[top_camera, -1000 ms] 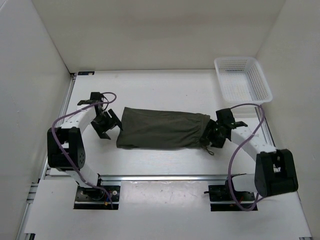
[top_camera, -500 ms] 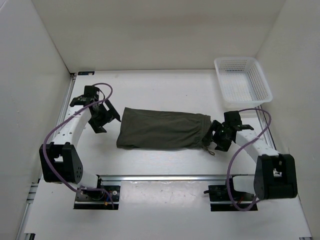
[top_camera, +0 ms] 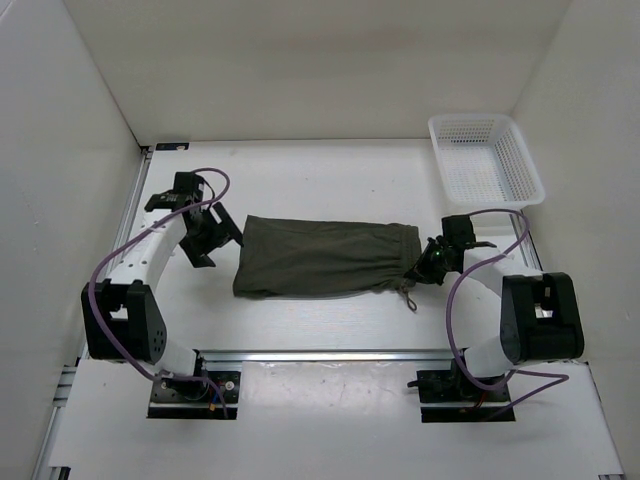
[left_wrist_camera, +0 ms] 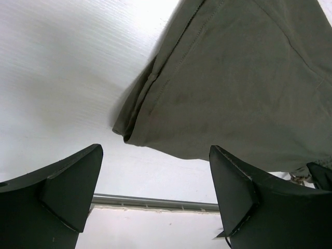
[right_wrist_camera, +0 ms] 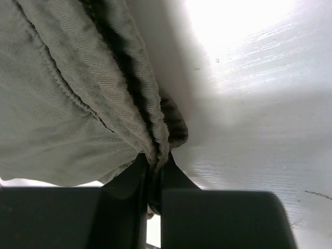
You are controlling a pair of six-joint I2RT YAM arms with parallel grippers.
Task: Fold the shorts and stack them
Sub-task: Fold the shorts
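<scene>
The dark olive shorts (top_camera: 325,258) lie folded in a long strip across the middle of the table, waistband at the right, with a thin drawstring (top_camera: 408,296) trailing off that end. My right gripper (top_camera: 424,266) is shut on the waistband's edge; in the right wrist view the gathered fabric (right_wrist_camera: 124,98) is pinched between the two dark fingers (right_wrist_camera: 127,187). My left gripper (top_camera: 212,240) hangs open just left of the leg hems. In the left wrist view the hem corner (left_wrist_camera: 136,127) lies ahead of the spread fingers (left_wrist_camera: 72,181), untouched.
A white mesh basket (top_camera: 485,160) stands at the back right corner. White walls enclose the table on three sides. A metal rail (top_camera: 330,354) runs along the near edge in front of the arm bases.
My right gripper moved in onto the waistband and shut on it. The left arm swung back a little and stayed open beside the hems.
</scene>
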